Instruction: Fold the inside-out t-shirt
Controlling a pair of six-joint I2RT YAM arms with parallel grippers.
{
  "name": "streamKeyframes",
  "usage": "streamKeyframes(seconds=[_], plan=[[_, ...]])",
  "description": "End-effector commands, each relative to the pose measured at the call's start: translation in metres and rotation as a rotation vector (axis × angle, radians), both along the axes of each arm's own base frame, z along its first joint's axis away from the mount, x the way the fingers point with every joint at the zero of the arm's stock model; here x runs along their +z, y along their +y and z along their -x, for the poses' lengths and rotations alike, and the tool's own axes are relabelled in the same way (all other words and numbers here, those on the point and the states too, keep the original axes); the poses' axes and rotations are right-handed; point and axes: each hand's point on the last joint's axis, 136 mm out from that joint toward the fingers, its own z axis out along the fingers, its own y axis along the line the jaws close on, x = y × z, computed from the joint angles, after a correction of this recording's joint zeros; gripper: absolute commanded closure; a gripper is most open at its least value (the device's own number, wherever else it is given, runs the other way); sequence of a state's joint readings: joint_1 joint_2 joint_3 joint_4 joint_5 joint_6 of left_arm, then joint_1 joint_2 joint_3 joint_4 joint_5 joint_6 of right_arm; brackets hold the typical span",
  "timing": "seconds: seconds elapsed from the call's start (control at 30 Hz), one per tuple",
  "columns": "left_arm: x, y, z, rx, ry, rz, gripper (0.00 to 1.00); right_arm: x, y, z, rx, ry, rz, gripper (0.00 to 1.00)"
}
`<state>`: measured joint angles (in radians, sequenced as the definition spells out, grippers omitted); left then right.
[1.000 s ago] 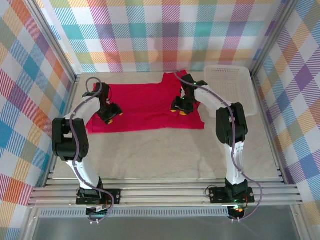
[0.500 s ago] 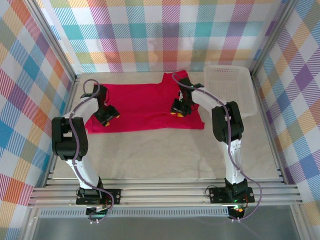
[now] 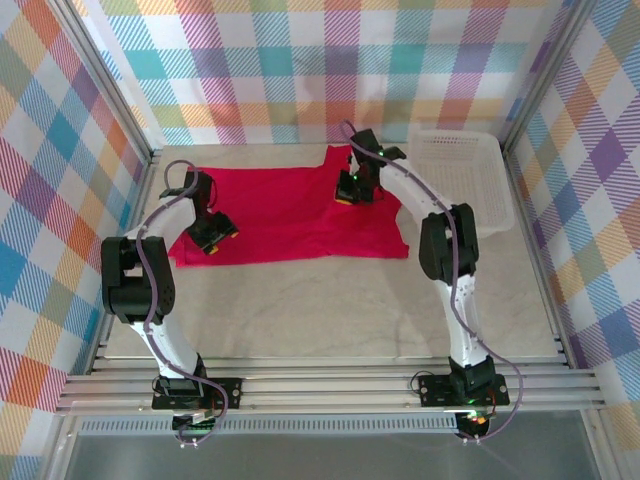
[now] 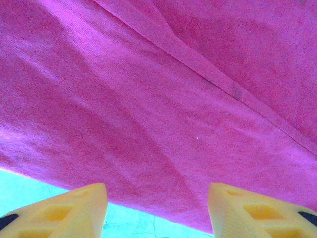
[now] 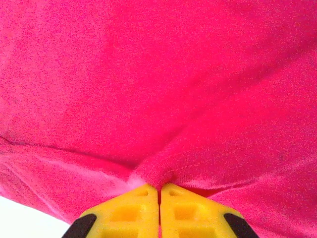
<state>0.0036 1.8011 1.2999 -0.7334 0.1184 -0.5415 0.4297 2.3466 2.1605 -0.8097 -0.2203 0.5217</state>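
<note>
While right jaws clamp a t-shirt (image 3: 285, 210) fold, left jaws apart over its edge.

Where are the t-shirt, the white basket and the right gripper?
t-shirt (image 3: 290, 215), top external view, on the flat middle of the cloth.
white basket (image 3: 455, 136), top external view, on its far rim.
right gripper (image 5: 159, 188), right wrist view, where its shut fingertips pinch the cloth.

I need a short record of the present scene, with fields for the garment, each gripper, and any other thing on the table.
garment: red t-shirt, spread flat on the table
left gripper: open, above the shirt's near edge, holding nothing
right gripper: shut on a pinched fold of the shirt, at its far right part
other: white basket, far right corner, right of the shirt
</note>
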Motion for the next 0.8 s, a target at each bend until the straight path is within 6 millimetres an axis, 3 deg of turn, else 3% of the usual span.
streamKeyframes(seconds=[0.0,0.03,0.1,0.2,0.27,0.4,0.53,0.63,0.77], plan=[[0.006,0.006,0.010,0.010,0.008,-0.009,0.47,-0.022,0.015,-0.024,0.067,-0.040,0.006,1.00],[0.005,0.005,0.010,0.011,0.006,-0.006,0.47,-0.025,0.019,-0.035,0.080,-0.059,0.002,0.98],[0.004,0.004,0.011,0.008,0.005,-0.001,0.47,-0.023,0.029,-0.053,0.113,-0.107,-0.035,0.64],[0.004,0.003,0.013,0.019,0.002,0.006,0.47,-0.020,0.040,-0.060,0.156,-0.136,-0.087,0.54],[0.008,0.001,0.012,0.024,-0.011,0.021,0.47,-0.007,0.037,-0.054,0.164,-0.135,-0.089,0.51],[0.022,-0.007,0.002,0.035,-0.066,0.052,0.47,0.029,0.016,-0.034,0.127,-0.165,-0.040,0.48],[0.028,-0.021,-0.016,0.026,-0.100,0.112,0.47,0.041,0.001,-0.013,0.100,-0.195,-0.047,0.43],[0.022,-0.029,-0.032,0.008,-0.098,0.146,0.47,0.020,-0.001,0.002,0.098,-0.138,-0.062,0.39],[0.003,-0.011,-0.040,-0.003,-0.044,0.081,0.47,-0.022,-0.005,0.020,0.075,-0.027,-0.070,0.39]])
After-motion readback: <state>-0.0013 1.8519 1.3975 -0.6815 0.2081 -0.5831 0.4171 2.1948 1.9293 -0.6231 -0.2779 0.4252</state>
